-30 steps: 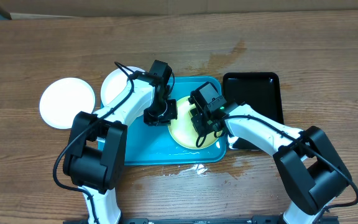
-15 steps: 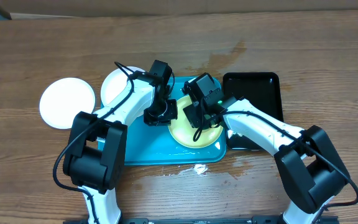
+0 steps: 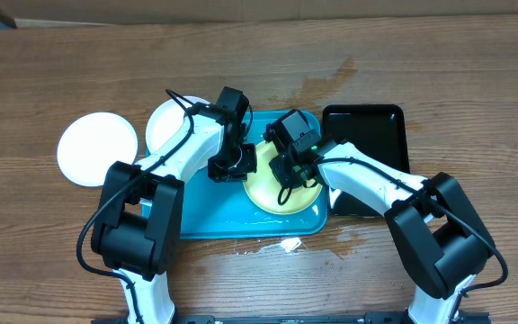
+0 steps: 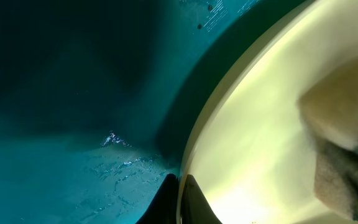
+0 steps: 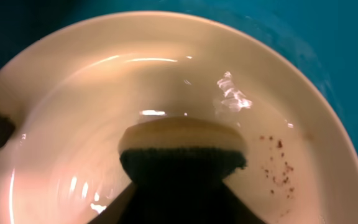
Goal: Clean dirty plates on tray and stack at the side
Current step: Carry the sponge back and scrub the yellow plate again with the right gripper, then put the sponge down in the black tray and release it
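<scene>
The yellow plate (image 5: pixel 73 93) lies flat on the right half of the tray (image 3: pixel 205 211), and you are in mid-scrub. Dark specks (image 5: pixel 278 168) sit on its floor just beside the sponge (image 5: pixel 182 134), so a short stroke that misses them would likely send a dirty plate to the stack.

The right gripper (image 5: pixel 182 168) has its jaws closed on the sponge and presses it against the plate's floor. The plate is wet and glossy. If you push sideways harder than the sponge can take, it may twist or pull out of the jaws.

The left gripper (image 4: pixel 179 190) has its jaws pressed together on the plate's thin rim, a very narrow hold on a slick edge. If you scrub away from it, I would expect the rim to slide free and the plate to skate across the wet tray. If you bear down near the far rim, the plate could tip.

The two grippers work close together over one plate, so a wide stroke toward the left risks a knock.

Beyond the tray, a wet patch (image 3: pixel 281 243) marks the table at the front, and fast strokes could add to it. The two white plates (image 3: pixel 98 148) lie side by side on the left, not stacked, so leave room there.
</scene>
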